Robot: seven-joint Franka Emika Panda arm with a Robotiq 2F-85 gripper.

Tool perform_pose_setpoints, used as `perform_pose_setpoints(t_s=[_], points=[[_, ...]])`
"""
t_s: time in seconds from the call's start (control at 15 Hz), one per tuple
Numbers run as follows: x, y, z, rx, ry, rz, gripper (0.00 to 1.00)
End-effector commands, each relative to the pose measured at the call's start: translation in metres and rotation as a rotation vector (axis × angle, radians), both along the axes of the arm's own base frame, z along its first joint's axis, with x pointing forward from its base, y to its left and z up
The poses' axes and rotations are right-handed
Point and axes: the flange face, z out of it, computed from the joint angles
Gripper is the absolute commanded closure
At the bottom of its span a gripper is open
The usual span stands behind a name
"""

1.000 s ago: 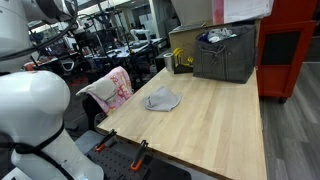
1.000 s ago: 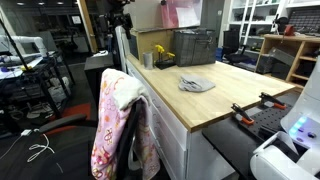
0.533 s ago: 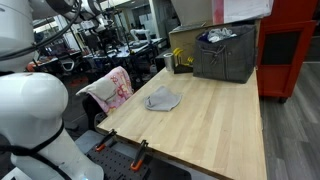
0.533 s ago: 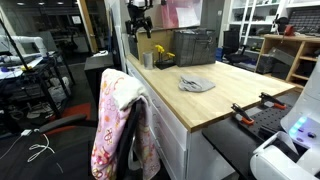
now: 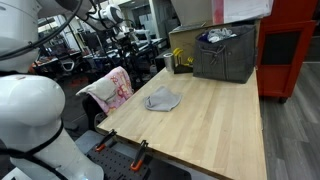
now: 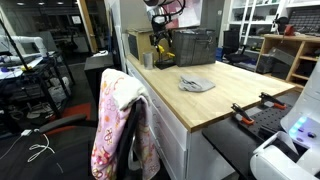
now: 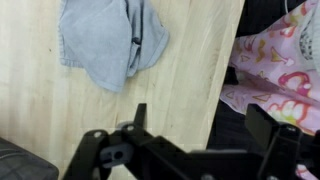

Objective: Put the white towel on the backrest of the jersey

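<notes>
The white towel lies draped over the top of the backrest of the jersey, a dark chair back clad in pink flowered fabric, beside the wooden table. The towel and the pink backrest also show from the table's far side. My gripper hangs high in the air over the left edge of the table, apart from both. In the wrist view the gripper is open and empty, above the table edge, with the pink fabric to its right.
A grey cloth lies crumpled on the wooden table, seen from above as the grey cloth. A dark grey fabric bin and a yellow object stand at the table's back. Clamps grip the front edge.
The arm has swung sideways from over the chair toward the back of the table, coming down somewhat. The jaws stayed open. Towel and grey cloth have not moved.
</notes>
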Motion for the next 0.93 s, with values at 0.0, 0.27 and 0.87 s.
perform_pose_setpoints(t_s=[0.0,0.27,0.87], points=[[-0.005,-0.049,-0.026,0.029,0.031,-0.109,0.00],[-0.007,-0.095,-0.045,0.082,0.048,-0.211,0.00],[-0.061,-0.162,-0.055,0.099,-0.055,-0.296,0.00]])
